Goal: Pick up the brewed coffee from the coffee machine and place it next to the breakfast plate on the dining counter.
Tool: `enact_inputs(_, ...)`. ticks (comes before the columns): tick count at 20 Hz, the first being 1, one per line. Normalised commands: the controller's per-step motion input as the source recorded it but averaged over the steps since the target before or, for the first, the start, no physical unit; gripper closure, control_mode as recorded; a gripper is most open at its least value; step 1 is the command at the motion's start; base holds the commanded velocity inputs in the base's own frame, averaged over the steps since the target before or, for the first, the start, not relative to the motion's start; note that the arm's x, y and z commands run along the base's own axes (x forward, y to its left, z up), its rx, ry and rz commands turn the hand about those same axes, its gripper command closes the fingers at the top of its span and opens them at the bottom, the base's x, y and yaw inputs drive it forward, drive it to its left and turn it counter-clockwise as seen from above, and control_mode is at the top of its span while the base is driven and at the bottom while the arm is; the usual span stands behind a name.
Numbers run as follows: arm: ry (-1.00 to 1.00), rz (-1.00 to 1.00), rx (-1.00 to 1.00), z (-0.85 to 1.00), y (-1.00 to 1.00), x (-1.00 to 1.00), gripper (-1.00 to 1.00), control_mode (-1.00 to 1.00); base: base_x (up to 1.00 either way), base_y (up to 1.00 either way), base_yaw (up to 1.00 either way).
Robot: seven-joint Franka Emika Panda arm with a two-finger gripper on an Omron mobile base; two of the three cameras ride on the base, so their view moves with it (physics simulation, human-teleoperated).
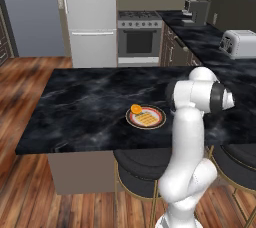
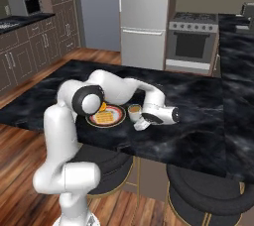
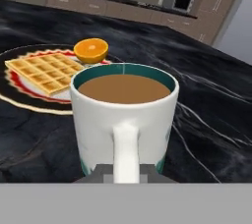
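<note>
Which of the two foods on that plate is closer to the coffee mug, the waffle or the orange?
The waffle. In the hand view it sits beside the mug's rim, while the orange lies farther back on the plate.

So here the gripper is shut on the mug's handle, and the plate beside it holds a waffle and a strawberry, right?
Not quite: beside the waffle on the breakfast plate lies an orange slice, not a strawberry, as the hand view shows. The gripper is shut on the mug handle.
</note>
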Motion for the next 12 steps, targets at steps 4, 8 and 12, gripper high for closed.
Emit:
enact_inputs(4,0.00,0.02,0.00,-0.31,-0.28,0.27,1.00,-1.00,0.00,0.00,0.00)
enact_inputs(8,0.01,0.04,0.00,-0.28,-0.18,0.33,-1.00,-1.00,0.00,0.00,0.00)
enact_inputs(12,0.01,0.04,0.00,-0.15,-0.02,0.27,-1.00,-1.00,0.00,0.00,0.00)
